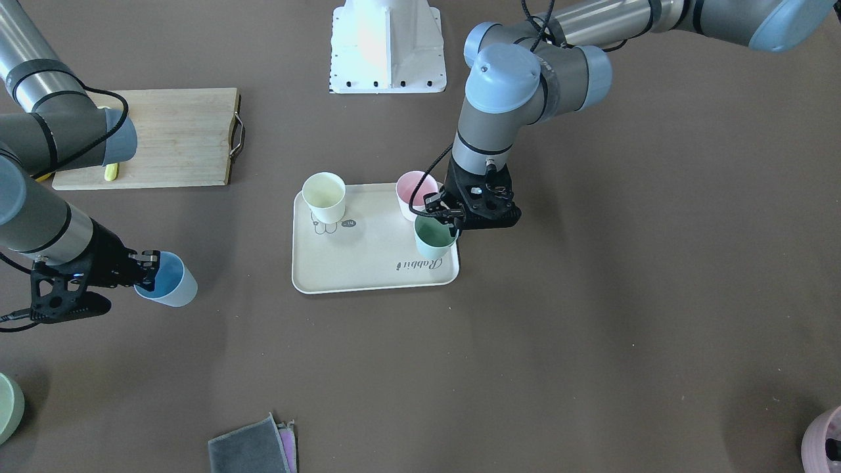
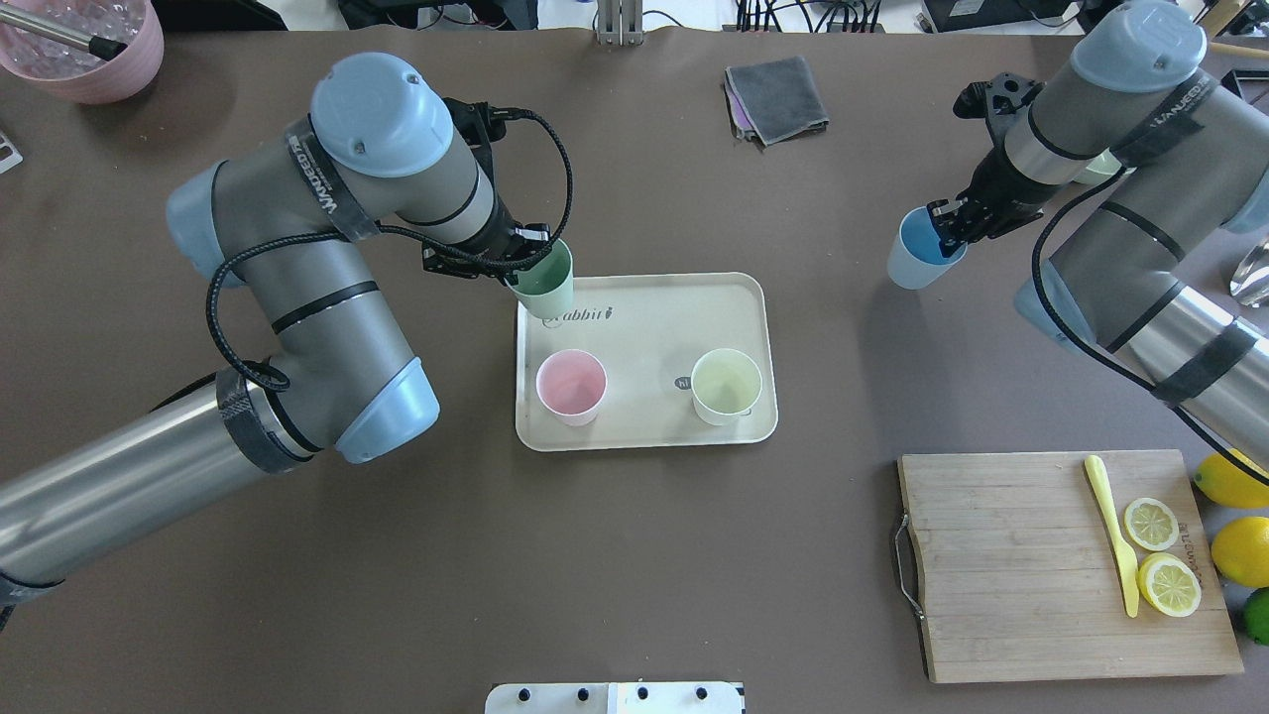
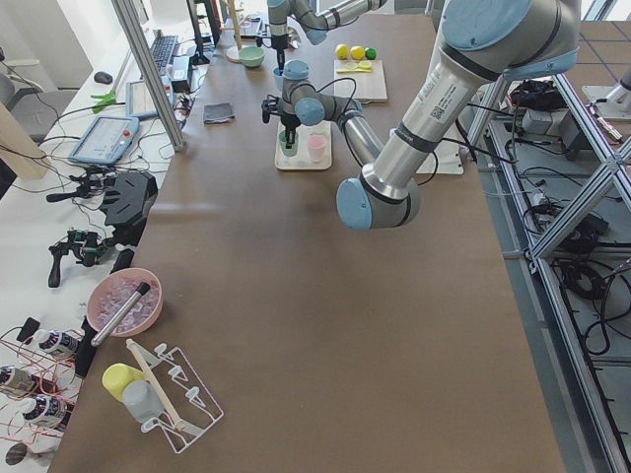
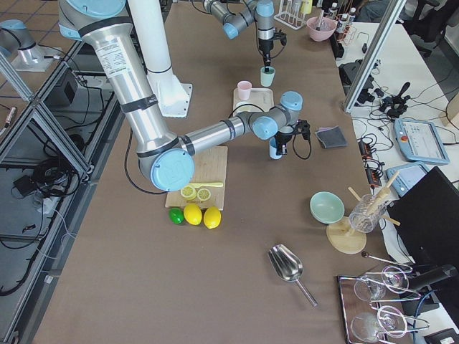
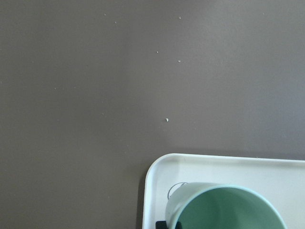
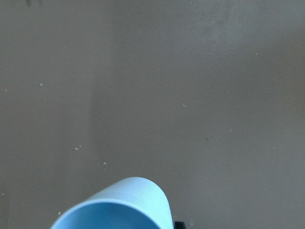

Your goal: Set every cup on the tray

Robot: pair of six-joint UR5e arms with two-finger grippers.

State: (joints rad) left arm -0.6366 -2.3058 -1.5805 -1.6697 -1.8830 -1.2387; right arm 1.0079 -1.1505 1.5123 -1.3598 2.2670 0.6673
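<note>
The cream tray (image 2: 644,332) (image 1: 368,259) lies mid-table. A pink cup (image 2: 571,387) (image 1: 412,192) and a pale yellow cup (image 2: 726,387) (image 1: 324,196) stand upright on it. My left gripper (image 2: 528,260) (image 1: 452,220) is shut on the rim of the mint green cup (image 2: 545,286) (image 1: 433,240) (image 5: 224,210), which is over the tray's corner by the "Rabbit" script. My right gripper (image 2: 944,223) (image 1: 146,266) is shut on the rim of the light blue cup (image 2: 917,260) (image 1: 169,281) (image 6: 114,207), tilted, off the tray over bare table.
A wooden cutting board (image 2: 1011,565) with lemon halves and a yellow knife lies at the front right, lemons beside it. A grey cloth (image 2: 778,94) lies beyond the tray. A mauve pot (image 2: 84,55) is far left, a sage bowl (image 1: 8,407) far right.
</note>
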